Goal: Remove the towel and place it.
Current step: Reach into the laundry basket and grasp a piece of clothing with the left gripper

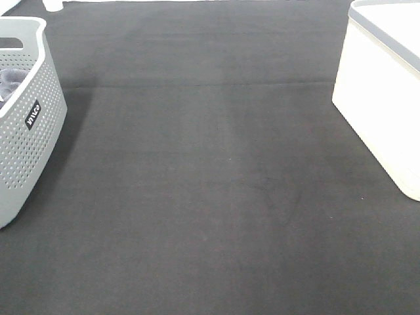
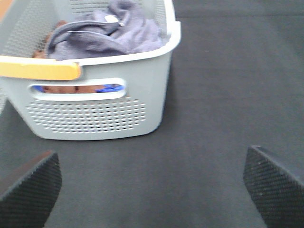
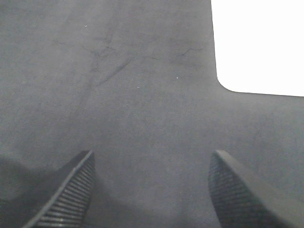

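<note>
The towel (image 2: 109, 33) lies bunched inside the grey basket (image 2: 95, 114), on top of other cloths, at the left edge of the black mat (image 1: 210, 197). The left gripper (image 2: 152, 185) hangs released and empty above the mat, near the basket. The right gripper (image 3: 154, 190) is also spread wide with nothing held, near the white box (image 3: 259, 42).

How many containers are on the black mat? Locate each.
2. A grey perforated plastic basket at the left edge, holding the grey-blue towel; a white grey-rimmed box at the right edge. None looks hidden.
</note>
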